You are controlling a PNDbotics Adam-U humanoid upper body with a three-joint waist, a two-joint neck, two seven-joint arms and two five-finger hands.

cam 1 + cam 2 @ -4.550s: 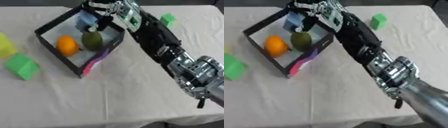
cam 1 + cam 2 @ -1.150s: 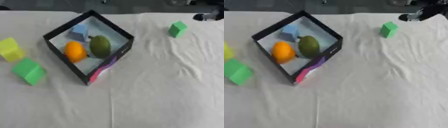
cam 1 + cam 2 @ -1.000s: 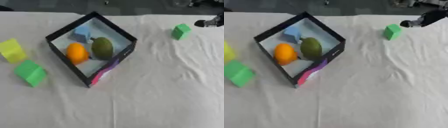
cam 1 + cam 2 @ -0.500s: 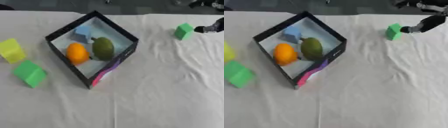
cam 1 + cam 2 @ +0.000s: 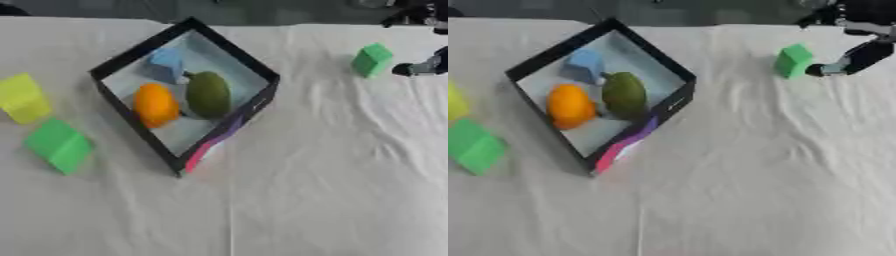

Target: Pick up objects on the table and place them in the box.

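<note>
While the box (image 5: 131, 60) sits filled, right hand (image 5: 859, 54) (fingers extended) nears green cube (image 5: 794, 60).

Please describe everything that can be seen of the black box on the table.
The open black box with thin upright walls stands on the white cloth, turned so that its corners point near and far like a diamond. Its floor looks pale, and the outer wall near the front corner shows pink and purple print. Inside lie a light blue block at the far corner, an orange round fruit and a dark green oval fruit side by side. No hand touches the box.
</note>
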